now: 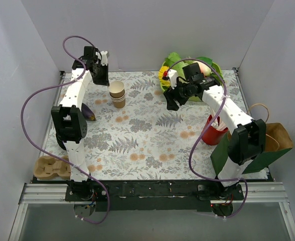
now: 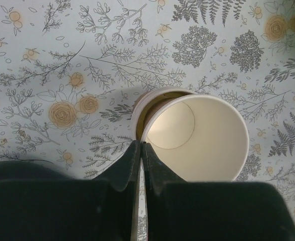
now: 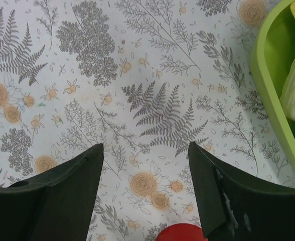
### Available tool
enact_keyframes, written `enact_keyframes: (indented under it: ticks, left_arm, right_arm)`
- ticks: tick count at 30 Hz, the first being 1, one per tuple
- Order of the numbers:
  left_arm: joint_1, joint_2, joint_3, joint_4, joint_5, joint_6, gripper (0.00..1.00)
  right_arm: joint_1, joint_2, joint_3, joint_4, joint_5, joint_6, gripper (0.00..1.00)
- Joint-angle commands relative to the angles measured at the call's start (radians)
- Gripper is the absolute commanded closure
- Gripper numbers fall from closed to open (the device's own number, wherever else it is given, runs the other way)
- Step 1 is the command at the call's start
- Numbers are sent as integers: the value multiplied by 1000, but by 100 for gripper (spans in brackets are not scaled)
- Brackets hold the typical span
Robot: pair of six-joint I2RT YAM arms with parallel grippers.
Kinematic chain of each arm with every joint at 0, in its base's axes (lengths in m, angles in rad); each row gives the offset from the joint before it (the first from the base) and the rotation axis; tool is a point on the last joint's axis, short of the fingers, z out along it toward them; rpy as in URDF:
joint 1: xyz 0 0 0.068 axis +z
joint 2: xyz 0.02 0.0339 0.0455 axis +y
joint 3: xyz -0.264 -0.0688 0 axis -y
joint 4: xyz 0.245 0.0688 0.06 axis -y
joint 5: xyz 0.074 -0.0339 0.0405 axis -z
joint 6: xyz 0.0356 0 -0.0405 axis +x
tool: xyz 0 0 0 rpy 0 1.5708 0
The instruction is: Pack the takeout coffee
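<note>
While the left gripper (image 2: 140,145) is pinched tight on the near rim of the paper cup (image 2: 197,140), that cup sits tilted in the top of the stack of cups (image 1: 118,100), upper left of centre in the top view, no lid on it. Right gripper (image 3: 145,145) hangs over bare tablecloth (image 3: 137,75) upper right of centre, jaws wide apart, holding nothing. Green bowl (image 3: 268,75) is at its right edge, red cup (image 3: 180,233) just below.
</note>
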Motion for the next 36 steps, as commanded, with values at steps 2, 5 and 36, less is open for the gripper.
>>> enact_keyframes:
  ticks: [2, 5, 36]
  left_arm:
    - [54, -76, 63, -65, 103, -11, 100]
    - [59, -94, 120, -88, 159, -3, 100]
    - [-369, -542, -757, 197, 334, 301, 100]
  right_arm:
    - [4, 47, 135, 22, -78, 55, 24]
    - [4, 61, 164, 27, -91, 61, 24]
    - [-199, -47, 43, 94, -137, 238, 21]
